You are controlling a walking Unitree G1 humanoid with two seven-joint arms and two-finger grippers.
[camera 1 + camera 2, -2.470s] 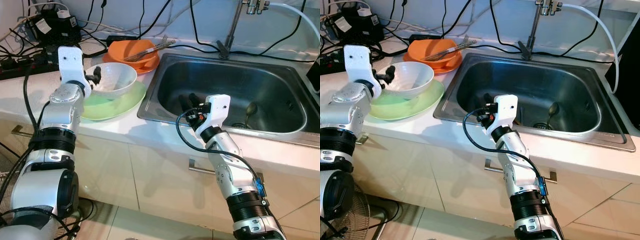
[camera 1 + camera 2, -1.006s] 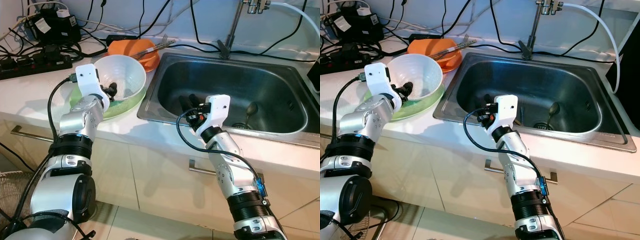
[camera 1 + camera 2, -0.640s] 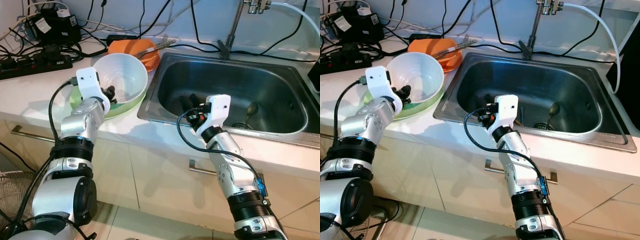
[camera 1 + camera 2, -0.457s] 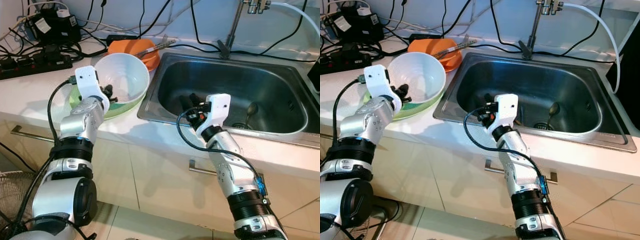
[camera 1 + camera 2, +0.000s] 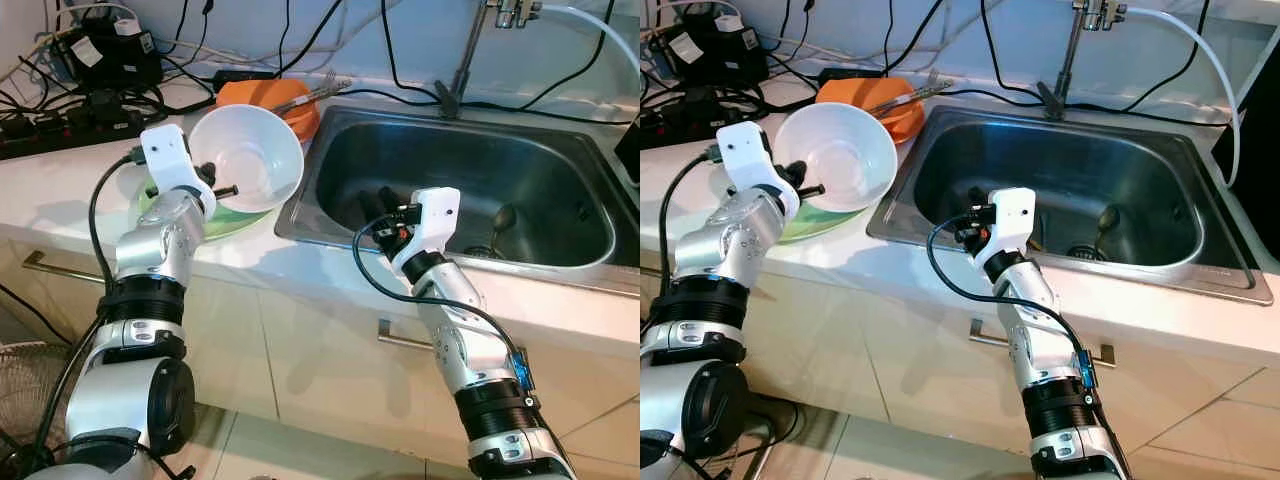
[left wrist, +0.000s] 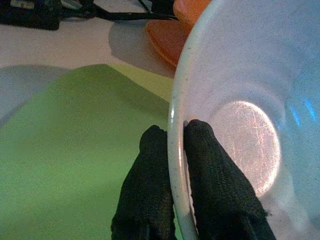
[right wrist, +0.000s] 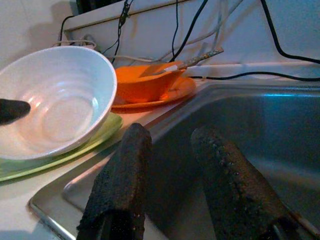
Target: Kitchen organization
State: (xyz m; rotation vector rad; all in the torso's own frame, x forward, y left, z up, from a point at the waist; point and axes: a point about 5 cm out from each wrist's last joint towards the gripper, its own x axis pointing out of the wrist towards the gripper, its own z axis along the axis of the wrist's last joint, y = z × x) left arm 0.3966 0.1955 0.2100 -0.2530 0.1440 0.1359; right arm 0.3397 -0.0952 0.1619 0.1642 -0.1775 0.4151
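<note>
My left gripper point(image 5: 216, 190) is shut on the rim of a white bowl point(image 5: 254, 157), which is tilted toward the sink point(image 5: 520, 170) on the green plate point(image 5: 222, 222). In the left wrist view the two black fingers point(image 6: 150, 190) pinch the bowl's rim point(image 6: 176, 150), one inside and one outside, with the green plate point(image 6: 70, 135) below. My right gripper point(image 5: 375, 202) is held open above the sink's left part, nothing between its fingers point(image 7: 122, 185). The white bowl point(image 7: 50, 107) and an orange bowl point(image 7: 145, 82) also show in the right wrist view.
An orange bowl point(image 5: 265, 100) on an orange plate holds a fork and chopsticks point(image 5: 305, 95) behind the white bowl. A spoon point(image 5: 498, 222) lies near the sink drain. Cables and a power strip point(image 5: 60, 125) crowd the back left counter. A tap point(image 5: 470, 45) rises behind the sink.
My left gripper has tipped the white bowl up on the green plate toward the sink. The right arm has stayed in place.
</note>
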